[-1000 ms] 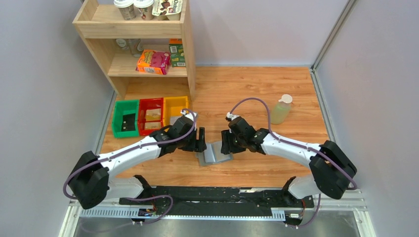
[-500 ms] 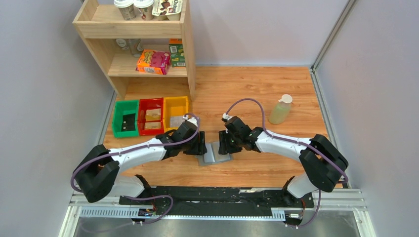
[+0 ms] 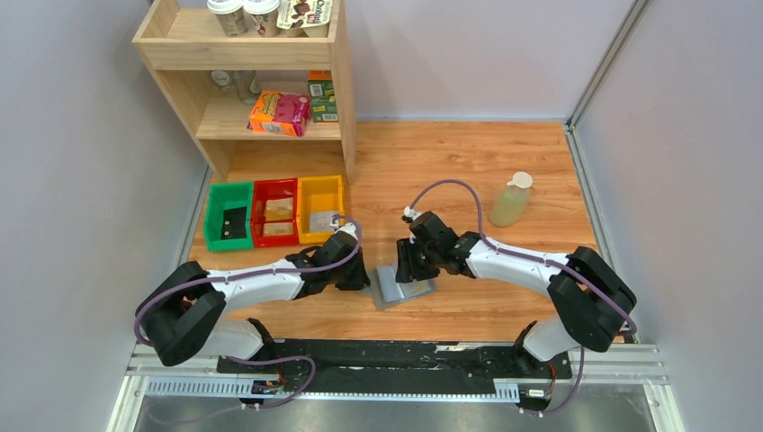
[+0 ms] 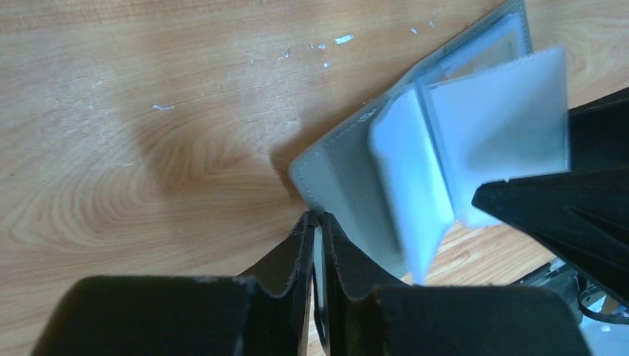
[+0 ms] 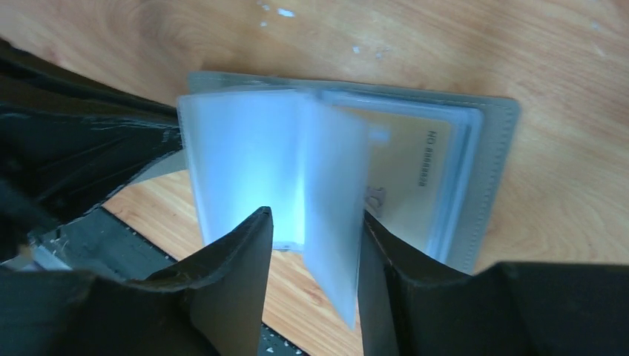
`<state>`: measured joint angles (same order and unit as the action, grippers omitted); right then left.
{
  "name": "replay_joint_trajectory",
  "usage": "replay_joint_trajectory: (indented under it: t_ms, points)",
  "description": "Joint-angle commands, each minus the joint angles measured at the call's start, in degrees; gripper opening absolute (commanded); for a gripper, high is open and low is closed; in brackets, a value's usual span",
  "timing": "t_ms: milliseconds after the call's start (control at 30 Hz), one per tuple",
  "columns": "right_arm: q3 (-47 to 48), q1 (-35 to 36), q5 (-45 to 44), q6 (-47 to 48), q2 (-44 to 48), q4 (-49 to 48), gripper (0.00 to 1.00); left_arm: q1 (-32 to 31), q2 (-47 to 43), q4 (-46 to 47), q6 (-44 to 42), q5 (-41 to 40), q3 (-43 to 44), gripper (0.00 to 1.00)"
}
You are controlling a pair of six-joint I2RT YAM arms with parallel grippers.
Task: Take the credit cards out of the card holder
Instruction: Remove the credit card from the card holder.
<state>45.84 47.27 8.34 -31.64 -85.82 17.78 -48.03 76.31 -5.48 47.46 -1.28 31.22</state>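
The grey card holder [image 3: 405,286] lies opened on the wooden table between my two arms. My left gripper [image 4: 315,216] is shut on the edge of its left cover [image 4: 337,174], which is tilted up off the wood. Pale translucent sleeves [image 4: 404,167] fan upward from the spine. My right gripper [image 5: 313,213] stands open over the sleeves, with one loose sleeve [image 5: 334,193] between its fingers, leaning on the right one. A tan credit card [image 5: 404,167] sits inside a sleeve on the flat right half [image 5: 493,170]. In the top view the grippers [image 3: 360,273] [image 3: 409,265] face each other across the holder.
Green [image 3: 228,216], red [image 3: 274,211] and yellow [image 3: 320,205] bins stand in a row behind the left arm, with small items inside. A wooden shelf [image 3: 261,81] rises behind them. A pale green bottle [image 3: 511,200] stands at the right. The black rail [image 3: 396,360] marks the near edge.
My left gripper has moved down onto the holder's left edge and closed on it. The holder has shifted a little to the right. The right gripper has narrowed slightly and barely moved.
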Motion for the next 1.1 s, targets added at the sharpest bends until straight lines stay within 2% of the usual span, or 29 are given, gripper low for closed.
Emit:
replay_joint_trajectory:
  t_ms: [0, 133, 333, 533, 567, 800, 1067]
  points:
    - [2.84, 1.51, 3.00, 0.35, 3.64, -2.75, 0.48, -0.75, -0.29, 7.04, 3.77, 0.93, -1.69, 0.14]
    - [3.99, 2.83, 3.44, 0.09, 5.31, -2.05, 0.58, -0.66, -0.29, 8.46, 4.65, 0.93, -2.74, 0.13]
    - [4.34, 4.32, 5.98, -0.18, 4.79, -3.45, 0.59, -0.84, -1.17, 11.09, 6.59, 2.33, -4.23, 0.13]
    - [2.76, 4.77, 8.36, -1.58, 0.40, -7.93, 0.59, -0.84, -5.55, 14.44, 10.54, 1.45, -9.15, 0.24]
    - [2.58, 4.77, 8.53, -1.76, -0.48, -8.55, 0.59, -0.84, -7.39, 14.35, 10.89, -0.72, -9.68, 0.28]
    - [2.14, 4.94, 10.91, -2.29, -6.28, -12.07, 0.58, -0.75, -17.59, 8.56, 11.34, -6.10, -12.15, 0.40]
    - [4.07, 5.03, 11.52, -1.76, -7.35, -10.58, 0.59, -0.84, -25.24, 3.54, 9.93, -6.11, -10.92, 0.50]
